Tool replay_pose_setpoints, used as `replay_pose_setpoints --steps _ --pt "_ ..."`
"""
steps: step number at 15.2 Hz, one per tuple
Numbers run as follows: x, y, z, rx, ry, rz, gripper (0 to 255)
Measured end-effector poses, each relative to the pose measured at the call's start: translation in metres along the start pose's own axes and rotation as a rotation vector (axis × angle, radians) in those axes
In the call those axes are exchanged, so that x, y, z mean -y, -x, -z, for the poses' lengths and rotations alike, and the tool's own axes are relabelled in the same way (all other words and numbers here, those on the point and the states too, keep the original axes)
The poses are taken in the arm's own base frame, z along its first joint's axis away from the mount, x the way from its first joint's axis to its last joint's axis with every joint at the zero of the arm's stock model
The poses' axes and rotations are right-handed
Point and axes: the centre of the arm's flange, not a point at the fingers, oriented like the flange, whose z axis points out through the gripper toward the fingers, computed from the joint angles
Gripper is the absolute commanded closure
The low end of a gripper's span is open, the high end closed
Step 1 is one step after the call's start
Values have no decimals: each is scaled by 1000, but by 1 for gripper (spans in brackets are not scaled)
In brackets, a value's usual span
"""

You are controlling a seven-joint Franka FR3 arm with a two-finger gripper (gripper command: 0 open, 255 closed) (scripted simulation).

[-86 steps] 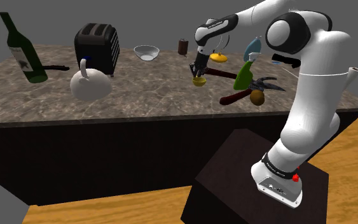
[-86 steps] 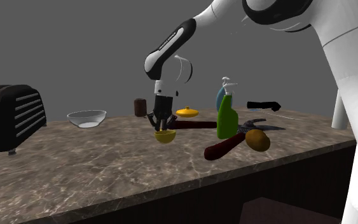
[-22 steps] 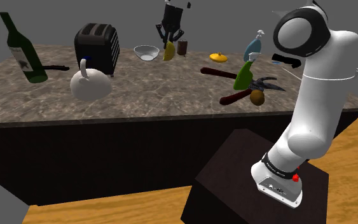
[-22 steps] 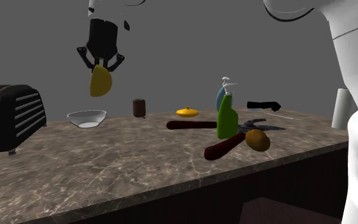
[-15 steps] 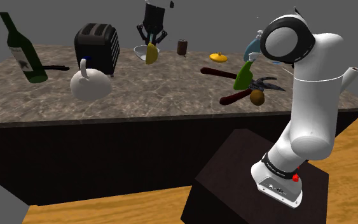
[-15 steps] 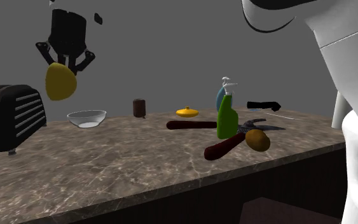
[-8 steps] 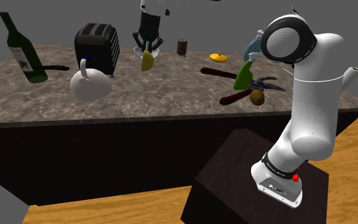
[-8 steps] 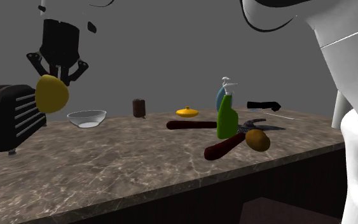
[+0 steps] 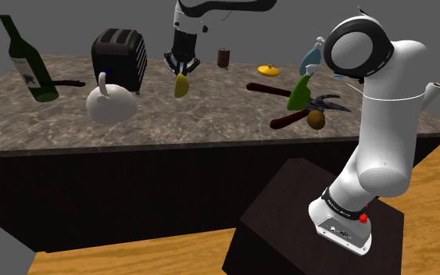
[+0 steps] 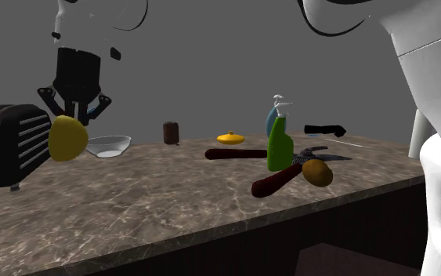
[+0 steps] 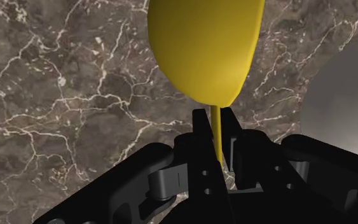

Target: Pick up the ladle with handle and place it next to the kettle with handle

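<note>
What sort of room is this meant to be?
Most likely a kitchen, though a simulated one: a long, veined, stone-look counter carries a black toaster, a white kettle and a green bottle, and the gripper is shut on a yellow ladle above it.

white arm (image 9: 378,148) reaching way up and over, wrist pointing straight down, black hand (image 9: 181,67) pinched tight on the ladle (image 9: 181,85) stem

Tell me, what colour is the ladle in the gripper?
The ladle is yellow; the wrist view shows it best.
</note>
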Motion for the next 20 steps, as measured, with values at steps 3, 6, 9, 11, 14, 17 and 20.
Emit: replay_pose_setpoints --steps 3,6,9,11,14,17,20 --pt "-3 1 -15 0 0 0 255" --pt "-5 -1 -31 0 0 0 255" --pt "-5 -2 -47 0 0 0 255" --pt "-8 -4 -57 0 0 0 255" --pt "-10 -5 -72 0 0 0 255" --pt "-13 -6 -88 0 0 0 255" --pt "-16 -8 -104 0 0 0 255"
